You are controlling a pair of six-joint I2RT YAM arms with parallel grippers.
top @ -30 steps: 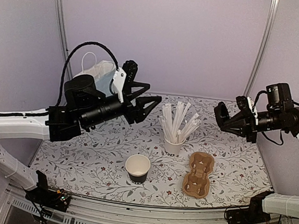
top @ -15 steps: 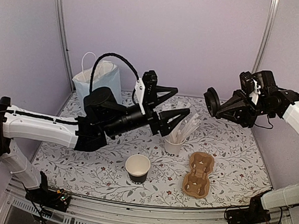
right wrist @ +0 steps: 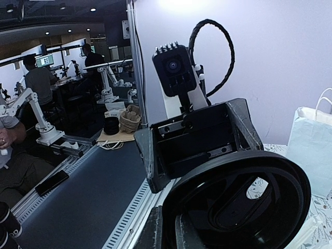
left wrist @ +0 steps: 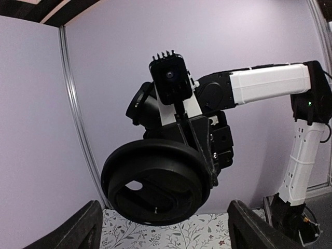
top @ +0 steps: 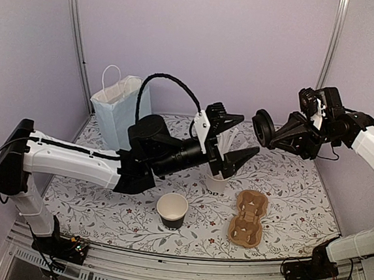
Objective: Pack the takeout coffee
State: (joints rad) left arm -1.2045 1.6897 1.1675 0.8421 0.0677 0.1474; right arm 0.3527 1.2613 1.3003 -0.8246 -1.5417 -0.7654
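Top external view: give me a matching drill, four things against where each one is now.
Things
1. takeout coffee
2. cardboard cup carrier
3. paper bag
4. black lid

Places
A. upright at the far left corner of the table
B. held in the right end effector, up off the table
C. lying flat near the front edge, to the right
D. standing uncovered near the front edge, about the middle

Pairs: 1-D, 2-C, 3-A, 4-B
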